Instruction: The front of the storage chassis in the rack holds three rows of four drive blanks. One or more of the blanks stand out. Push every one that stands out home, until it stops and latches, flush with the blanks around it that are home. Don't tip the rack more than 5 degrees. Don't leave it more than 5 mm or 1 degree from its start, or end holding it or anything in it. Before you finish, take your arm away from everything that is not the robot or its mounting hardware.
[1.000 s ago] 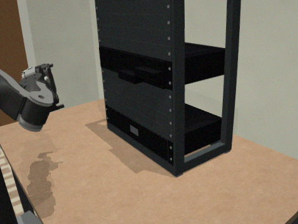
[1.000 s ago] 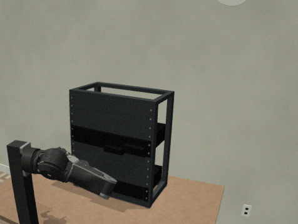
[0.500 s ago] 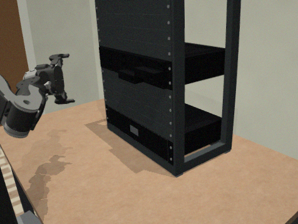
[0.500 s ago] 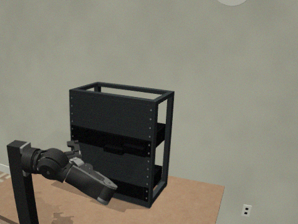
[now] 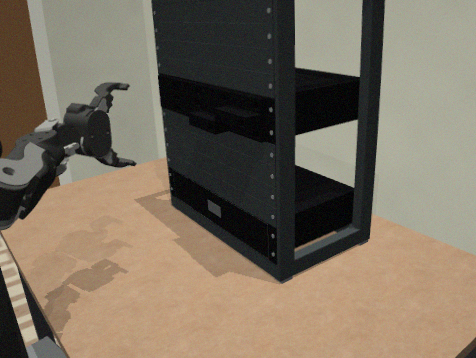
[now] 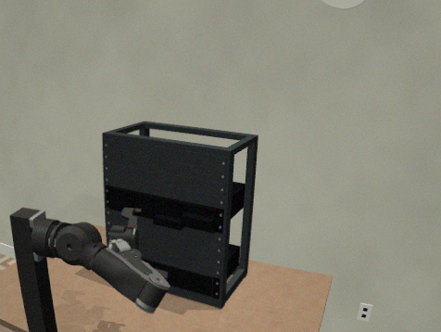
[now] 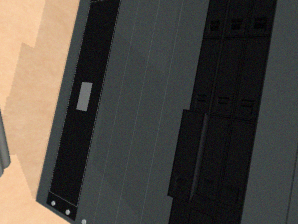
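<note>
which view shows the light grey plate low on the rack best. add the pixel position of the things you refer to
The wrist view: the light grey plate (image 5: 214,208) (image 6: 162,274) (image 7: 84,96) looks largest there, whole and unobstructed against its black panel (image 5: 245,234) (image 6: 195,282) (image 7: 70,150). The top view also shows it whole, but smaller; in the exterior view the arm (image 5: 25,160) (image 6: 122,274) hides all of it.

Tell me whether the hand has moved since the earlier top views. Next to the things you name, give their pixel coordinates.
Yes: in the top view, the hand (image 5: 131,125) (image 6: 134,220) has come closer to the rack's front (image 5: 215,155) (image 6: 162,167) (image 7: 135,110).
</note>
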You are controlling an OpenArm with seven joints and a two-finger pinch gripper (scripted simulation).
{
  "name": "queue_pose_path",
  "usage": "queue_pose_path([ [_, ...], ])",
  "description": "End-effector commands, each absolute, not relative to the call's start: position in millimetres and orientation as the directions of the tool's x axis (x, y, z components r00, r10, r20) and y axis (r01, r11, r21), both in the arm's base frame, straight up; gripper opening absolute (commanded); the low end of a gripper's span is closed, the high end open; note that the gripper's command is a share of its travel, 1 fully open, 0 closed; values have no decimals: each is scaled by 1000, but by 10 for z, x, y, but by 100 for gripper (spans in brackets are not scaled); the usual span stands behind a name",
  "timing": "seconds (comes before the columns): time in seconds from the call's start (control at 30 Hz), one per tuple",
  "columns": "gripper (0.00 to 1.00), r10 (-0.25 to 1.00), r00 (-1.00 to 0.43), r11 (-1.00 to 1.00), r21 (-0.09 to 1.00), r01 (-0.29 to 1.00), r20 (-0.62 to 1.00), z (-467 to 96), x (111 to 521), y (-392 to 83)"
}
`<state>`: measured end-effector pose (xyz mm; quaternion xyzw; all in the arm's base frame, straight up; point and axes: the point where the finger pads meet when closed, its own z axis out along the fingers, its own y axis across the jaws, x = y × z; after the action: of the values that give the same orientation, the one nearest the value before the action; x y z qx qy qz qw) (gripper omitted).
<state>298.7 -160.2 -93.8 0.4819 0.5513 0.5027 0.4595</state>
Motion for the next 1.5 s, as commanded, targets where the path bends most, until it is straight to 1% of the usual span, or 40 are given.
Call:
queue_pose_path([
  [0.0, 100, 997, -77, 18, 999, 48, -14, -899, 2982, -1682],
  [0.23, 100, 998, 61, 0, 1000, 24, -2, -893, 2879, -2014],
  [0.43, 100, 990, 144, -2, 1000, 13, 1, -899, 2796, -2214],
  [0.87, 100, 976, 217, 0, 1000, 5, -1, -906, 2708, -2387],
  [1.47, 100, 974, 226, 1, 1000, 4, -2, -907, 2697, -2407],
])
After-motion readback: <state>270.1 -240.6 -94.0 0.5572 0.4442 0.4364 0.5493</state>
